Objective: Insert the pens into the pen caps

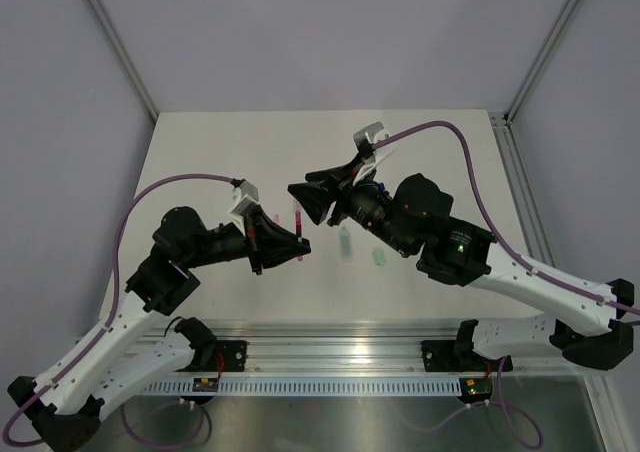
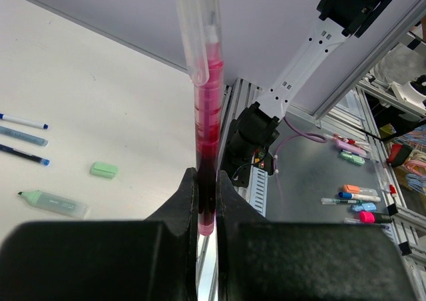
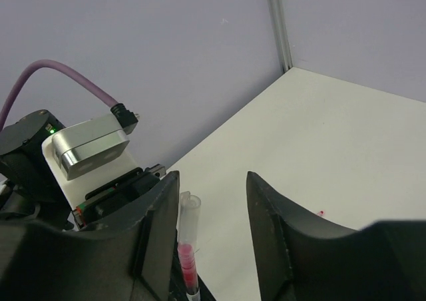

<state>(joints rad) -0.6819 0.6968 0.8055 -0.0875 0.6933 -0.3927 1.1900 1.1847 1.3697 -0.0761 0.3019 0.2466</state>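
My left gripper is shut on a red pen and holds it upright. A pale translucent pen cap sits over the pen's upper end, with the red pen showing inside its lower part. My right gripper stands open around the cap, which is close against its left finger. On the table lie an uncapped pale green pen, a loose green cap and thin blue pens.
The white table is walled at the back and sides. An aluminium rail runs along the near edge by the arm bases. Off the table, a lower grey surface holds several markers. A small red speck lies on the table.
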